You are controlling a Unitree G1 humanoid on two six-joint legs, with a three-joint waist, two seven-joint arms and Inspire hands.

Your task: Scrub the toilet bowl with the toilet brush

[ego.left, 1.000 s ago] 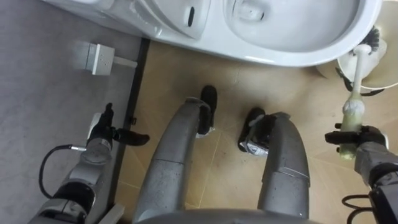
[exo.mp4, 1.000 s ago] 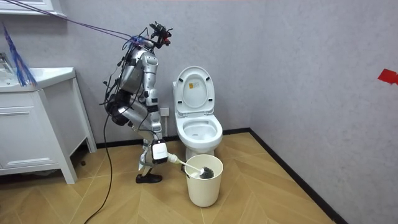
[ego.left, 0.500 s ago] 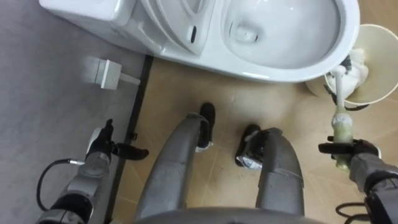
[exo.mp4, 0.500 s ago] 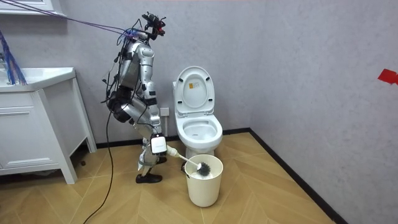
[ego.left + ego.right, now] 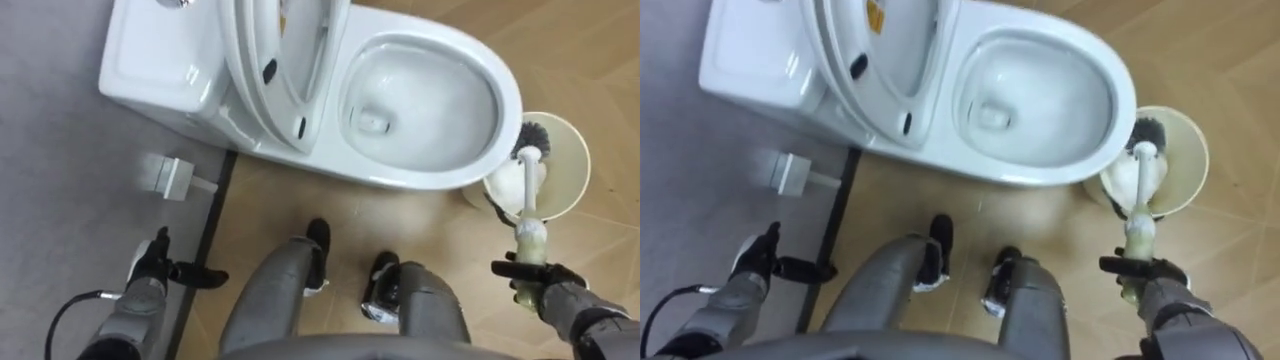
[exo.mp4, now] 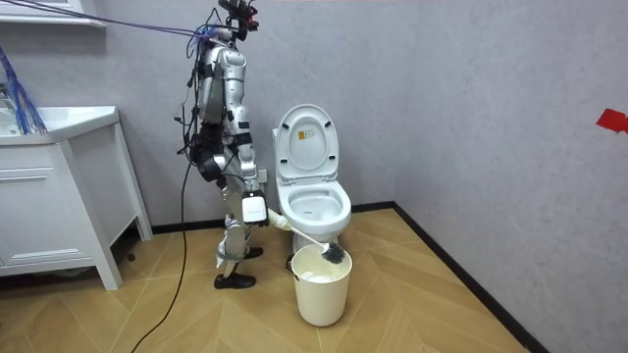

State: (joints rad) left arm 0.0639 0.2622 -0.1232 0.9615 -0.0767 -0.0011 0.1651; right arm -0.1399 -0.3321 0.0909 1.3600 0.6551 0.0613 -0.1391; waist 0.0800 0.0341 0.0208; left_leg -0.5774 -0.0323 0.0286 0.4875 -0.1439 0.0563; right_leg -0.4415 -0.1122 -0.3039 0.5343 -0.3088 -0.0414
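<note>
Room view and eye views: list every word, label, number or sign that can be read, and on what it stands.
Too small to read: print on the sticker inside the raised toilet lid.
No legible text on the red mark on the wall.
No print seen on the toilet brush in the right hand.
Nothing else readable.

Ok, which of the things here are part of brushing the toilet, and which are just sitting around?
Part of the job: toilet, lid up; toilet brush, gripped by the right hand; cream bin below the brush head.
Just about: white wall box near the tank; white cabinet in the room view; left hand, open, holding nothing.
</note>
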